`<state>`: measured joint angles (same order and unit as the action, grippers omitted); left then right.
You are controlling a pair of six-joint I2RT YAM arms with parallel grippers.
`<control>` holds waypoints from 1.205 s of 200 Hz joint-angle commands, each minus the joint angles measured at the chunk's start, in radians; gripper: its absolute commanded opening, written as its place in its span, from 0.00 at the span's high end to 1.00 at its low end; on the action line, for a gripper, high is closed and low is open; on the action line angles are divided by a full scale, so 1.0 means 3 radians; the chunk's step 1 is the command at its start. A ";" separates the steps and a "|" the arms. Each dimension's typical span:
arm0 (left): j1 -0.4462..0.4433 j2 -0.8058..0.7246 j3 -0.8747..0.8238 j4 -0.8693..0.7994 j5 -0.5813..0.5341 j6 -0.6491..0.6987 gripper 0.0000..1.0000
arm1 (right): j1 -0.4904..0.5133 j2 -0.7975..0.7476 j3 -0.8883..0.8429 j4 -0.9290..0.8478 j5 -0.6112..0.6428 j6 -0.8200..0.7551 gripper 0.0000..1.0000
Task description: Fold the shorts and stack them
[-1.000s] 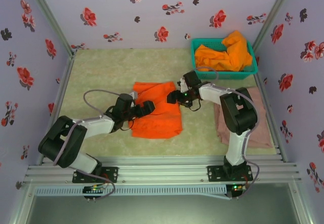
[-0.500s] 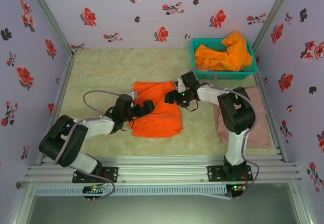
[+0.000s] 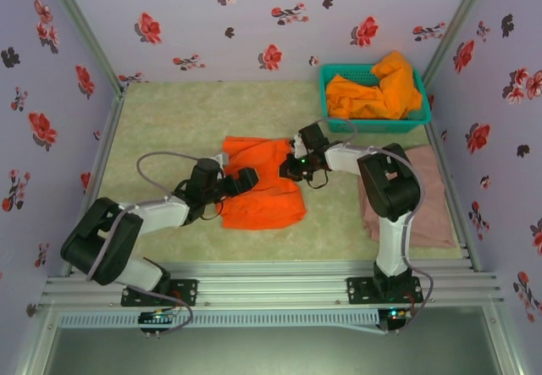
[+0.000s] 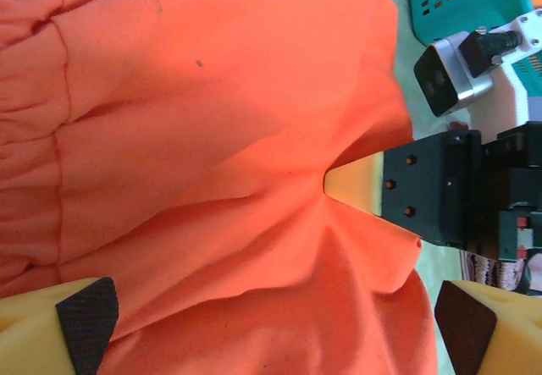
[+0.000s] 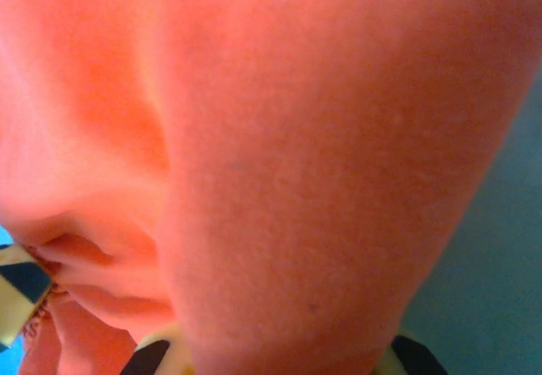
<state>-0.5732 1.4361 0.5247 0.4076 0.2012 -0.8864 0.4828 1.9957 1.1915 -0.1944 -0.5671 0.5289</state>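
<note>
We see right gripper point(image 3: 291, 168) clamped on orange shorts point(image 3: 264, 204) edge; left gripper point(image 3: 251, 179) spread apart, shorts beneath.

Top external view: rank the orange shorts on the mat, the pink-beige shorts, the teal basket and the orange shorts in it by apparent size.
1. Pink-beige shorts and orange shorts on the mat: too alike to rank; the right arm hides part of the pink pair.
2. Teal basket.
3. Orange shorts in the basket.
</note>
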 commanded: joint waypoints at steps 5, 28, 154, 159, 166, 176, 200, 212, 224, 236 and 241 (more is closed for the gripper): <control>0.0036 -0.0350 -0.0049 -0.0255 -0.0074 -0.0012 0.01 | 0.0022 -0.0075 0.0260 -0.0601 0.0372 -0.0312 1.00; 0.0044 -0.0677 -0.0016 -0.0480 -0.0122 0.0096 0.01 | 0.0025 -0.0210 0.0475 -0.1167 0.0652 -0.0542 1.00; 0.0049 -0.1077 -0.0190 -0.0515 -0.0202 0.0117 0.01 | -0.0227 -0.0804 0.1472 -0.3643 0.2984 -0.1187 1.00; 0.0049 -0.1075 -0.0190 -0.0515 -0.0205 0.0117 0.01 | -0.0255 -0.0824 0.1488 -0.3675 0.2983 -0.1192 1.00; 0.0049 -0.1076 -0.0194 -0.0515 -0.0202 0.0112 0.01 | -0.0304 -0.0852 0.1503 -0.3707 0.3090 -0.1208 1.00; 0.0049 -0.1075 -0.0195 -0.0511 -0.0205 0.0106 0.01 | -0.0371 -0.0887 0.1528 -0.3742 0.3146 -0.1220 1.00; 0.0049 -0.1076 -0.0191 -0.0515 -0.0205 0.0100 0.01 | -0.0493 -0.0924 0.1618 -0.3841 0.3266 -0.1267 1.00; 0.0049 -0.1070 -0.0190 -0.0513 -0.0205 0.0096 0.01 | -0.0541 -0.0925 0.1637 -0.3872 0.3347 -0.1319 1.00; 0.0049 -0.1058 -0.0191 -0.0505 -0.0204 0.0090 0.01 | -0.0587 -0.0917 0.1656 -0.3909 0.3396 -0.1362 1.00; 0.0049 -0.1044 -0.0190 -0.0500 -0.0202 0.0086 0.01 | -0.0633 -0.0928 0.1685 -0.3946 0.3418 -0.1382 1.00; 0.0049 -0.1036 -0.0190 -0.0495 -0.0205 0.0080 0.01 | -0.0654 -0.0930 0.1698 -0.3946 0.3424 -0.1389 1.00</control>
<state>-0.5644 1.1244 0.4740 0.2527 0.1566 -0.8730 0.3092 1.7481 1.6646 -1.3155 0.3889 0.1486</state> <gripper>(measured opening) 0.993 0.060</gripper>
